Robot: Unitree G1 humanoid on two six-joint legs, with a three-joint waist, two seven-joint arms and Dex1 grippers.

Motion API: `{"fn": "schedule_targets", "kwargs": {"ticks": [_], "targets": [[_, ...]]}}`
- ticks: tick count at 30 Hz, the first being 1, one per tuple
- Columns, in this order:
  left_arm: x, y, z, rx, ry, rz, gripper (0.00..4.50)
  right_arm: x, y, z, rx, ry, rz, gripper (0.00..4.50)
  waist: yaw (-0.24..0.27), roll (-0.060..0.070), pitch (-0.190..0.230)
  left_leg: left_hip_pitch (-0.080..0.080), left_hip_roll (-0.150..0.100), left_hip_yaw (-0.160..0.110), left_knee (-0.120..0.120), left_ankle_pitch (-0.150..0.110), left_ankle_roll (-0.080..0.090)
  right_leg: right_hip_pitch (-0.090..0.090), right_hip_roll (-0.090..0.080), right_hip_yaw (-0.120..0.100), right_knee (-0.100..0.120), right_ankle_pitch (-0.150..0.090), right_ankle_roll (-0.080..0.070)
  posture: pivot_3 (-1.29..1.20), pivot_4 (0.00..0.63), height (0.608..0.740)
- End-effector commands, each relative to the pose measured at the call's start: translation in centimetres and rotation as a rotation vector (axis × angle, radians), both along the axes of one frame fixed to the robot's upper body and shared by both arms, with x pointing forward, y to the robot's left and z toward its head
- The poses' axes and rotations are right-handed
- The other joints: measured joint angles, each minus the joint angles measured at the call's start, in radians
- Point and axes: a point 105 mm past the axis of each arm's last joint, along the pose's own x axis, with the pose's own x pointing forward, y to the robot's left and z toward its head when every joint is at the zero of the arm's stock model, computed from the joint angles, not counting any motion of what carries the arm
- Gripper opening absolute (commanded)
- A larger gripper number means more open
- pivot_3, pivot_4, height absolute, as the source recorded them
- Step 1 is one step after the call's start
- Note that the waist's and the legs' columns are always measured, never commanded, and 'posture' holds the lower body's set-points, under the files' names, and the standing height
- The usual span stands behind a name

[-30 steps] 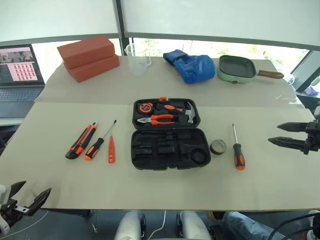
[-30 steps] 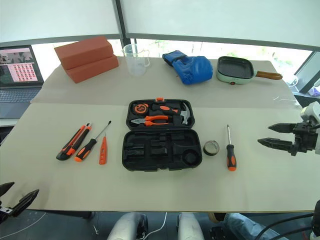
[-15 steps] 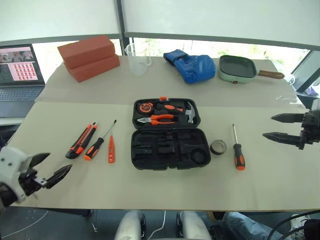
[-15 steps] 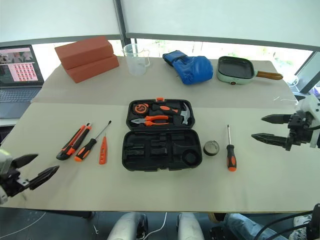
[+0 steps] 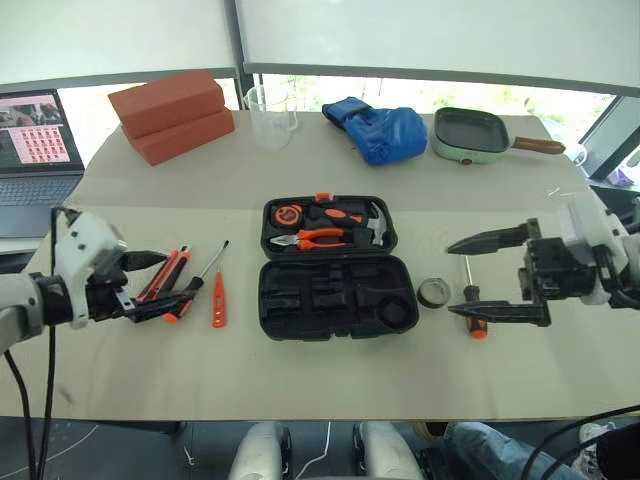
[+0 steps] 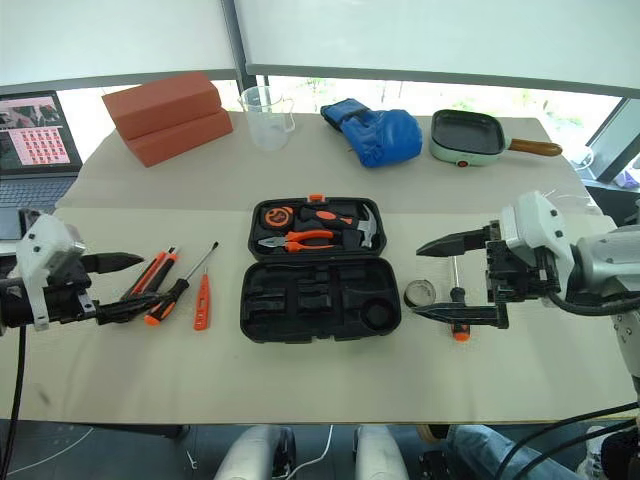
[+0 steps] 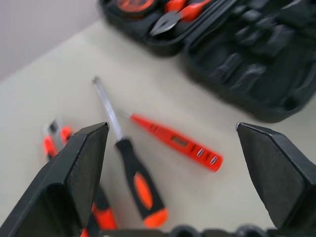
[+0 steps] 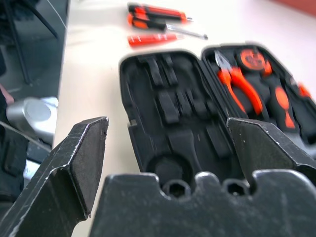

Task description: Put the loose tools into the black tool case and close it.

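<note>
Beige tabletop [image 5: 330, 385], window band behind; we note both arms low over it, nothing held.

Left gripper [image 5: 155, 283], jaws spread wide and empty, hangs over the left cluster of loose tools. From it, the utility knife [image 5: 168, 273] lies right at the fingertips, partly covered. Just past that, toward 3 o'clock, is a screwdriver with orange-black handle [image 7: 139, 187], its shaft running up toward 1 o'clock in the head view. The small orange tester screwdriver [image 5: 219, 301] lies just beside it, at a clear angle, tip away from us.

Right gripper [image 6: 445, 277], jaws also wide and empty, points toward 9 o'clock. The second screwdriver [image 6: 456, 300] sits between its two fingers as seen from above; whether it touches, we cannot tell. Its long axis runs 12 to 6, crosswise to the fingers. The black tape roll [image 6: 419, 293] lies just beyond the fingertips at 9 o'clock.

Black tool case [image 5: 337, 299] lies open at table centre between the arms, near half with empty recesses, far half holding pliers [image 5: 315, 238] and a hammer [image 5: 374, 225].

We judge each arm nearer its own cluster; the right has the shorter reach to a tool.
</note>
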Motion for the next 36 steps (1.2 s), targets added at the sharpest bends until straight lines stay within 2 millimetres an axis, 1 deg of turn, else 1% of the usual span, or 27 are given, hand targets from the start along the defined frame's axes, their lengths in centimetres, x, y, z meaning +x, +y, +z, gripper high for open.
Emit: {"fn": "schedule_targets", "kwargs": {"ticks": [1, 4, 9, 15, 18, 21, 22, 24, 25, 29, 30, 33, 36], "targets": [[0.3, 0.9, -0.3, 0.066, 0.002, 0.099, 4.44, -0.4, 0.9, 1.5, 0.024, -0.054, 0.022, 4.48, 0.001, -0.002, 0.001, 0.0, 0.0, 0.0, 0.0, 0.0, 0.0, 0.0, 0.0, 0.0, 0.0, 0.0, 0.0, 0.0, 0.15, 0.738], [0.7, 0.9, -1.0, 0.078, 0.037, 0.148, 4.44, -0.4, 1.7, 2.0, 0.038, -0.067, 0.042, 4.48, 0.008, -0.002, 0.001, 0.0, 0.0, 0.0, 0.0, 0.0, 0.0, 0.0, 0.0, 0.0, 0.0, 0.0, 0.0, 0.0, 0.15, 0.738], [1.2, -0.4, -2.2, 0.055, 0.087, 0.109, 4.44, -0.3, 2.6, 2.2, 0.056, -0.088, 0.044, 4.48, 0.013, -0.003, 0.001, -0.001, 0.0, -0.001, 0.0, 0.0, 0.0, 0.0, 0.0, 0.0, 0.0, 0.0, 0.0, 0.0, 0.15, 0.738], [2.4, -0.3, -4.0, 0.078, 0.116, 0.133, 4.44, -0.7, 3.1, 2.1, 0.063, -0.076, 0.059, 4.48, 0.016, -0.003, 0.002, -0.002, -0.002, -0.001, 0.0, 0.0, 0.0, -0.001, 0.0, -0.001, 0.0, 0.0, 0.0, 0.0, 0.15, 0.738], [3.1, -0.8, -4.9, 0.094, 0.118, 0.112, 4.44, -0.9, 3.1, 2.1, 0.072, -0.077, 0.053, 4.48, 0.018, -0.003, 0.002, -0.002, -0.002, -0.001, 0.001, 0.0, 0.0, -0.001, 0.0, -0.001, 0.0, 0.0, 0.0, 0.0, 0.15, 0.738], [3.4, -1.4, -5.3, 0.084, 0.116, 0.092, 3.73, -1.0, 3.0, 2.1, 0.076, -0.076, 0.048, 4.5, 0.021, -0.003, 0.002, -0.002, -0.002, -0.001, 0.001, 0.0, 0.0, 0.0, 0.0, -0.001, 0.0, 0.0, 0.0, 0.0, 0.15, 0.738], [3.5, -1.5, -5.4, 0.073, 0.12, 0.086, 3.43, -1.1, 3.0, 2.1, 0.076, -0.076, 0.048, 4.5, 0.023, -0.003, 0.002, -0.002, -0.002, -0.001, 0.001, 0.0, 0.0, 0.0, 0.0, -0.001, 0.0, 0.0, 0.0, 0.0, 0.15, 0.738], [3.5, -1.8, -5.7, 0.064, 0.127, 0.079, 2.74, -1.2, 3.0, 2.1, 0.078, -0.076, 0.045, 4.5, 0.025, -0.003, 0.002, -0.002, -0.002, -0.002, 0.001, 0.0, 0.0, 0.0, -0.001, -0.001, 0.0, 0.0, 0.0, 0.0, 0.15, 0.738], [3.5, -1.8, -5.8, 0.058, 0.13, 0.08, 2.32, -1.2, 3.0, 2.1, 0.08, -0.076, 0.043, 4.5, 0.025, -0.003, 0.002, -0.002, -0.002, -0.002, 0.001, 0.0, 0.0, 0.0, -0.001, -0.001, 0.0, 0.0, 0.0, 0.0, 0.15, 0.738], [3.6, -1.8, -5.8, 0.041, 0.139, 0.088, 1.04, -1.3, 3.0, 2.2, 0.089, -0.077, 0.038, 4.5, 0.024, -0.003, 0.002, -0.003, -0.002, -0.002, 0.002, 0.0, 0.0, 0.0, 0.0, -0.001, 0.0, 0.001, 0.0, 0.0, 0.15, 0.738], [3.7, -1.6, -5.8, 0.039, 0.138, 0.096, 0.93, -1.2, 2.9, 2.2, 0.093, -0.078, 0.036, 4.5, 0.024, -0.003, 0.002, -0.003, -0.002, -0.002, 0.002, 0.0, 0.0, 0.0, 0.0, -0.001, 0.001, 0.001, 0.0, 0.0, 0.15, 0.738], [3.8, -1.3, -5.3, 0.03, 0.13, 0.107, 0.93, -1.2, 2.9, 2.2, 0.098, -0.078, 0.03, 4.5, 0.024, -0.003, 0.002, -0.003, -0.002, -0.002, 0.002, 0.0, 0.0, 0.0, 0.0, -0.001, 0.001, 0.001, 0.0, 0.0, 0.15, 0.738], [4.2, -1.1, -3.4, -0.015, 0.084, 0.122, 0.93, -1.1, 2.7, 1.9, 0.094, -0.075, 0.021, 4.5, 0.024, -0.003, 0.002, -0.003, -0.002, -0.003, 0.002, 0.0, 0.0, 0.0, 0.0, -0.001, 0.001, 0.001, 0.0, 0.0, 0.15, 0.738]]}}
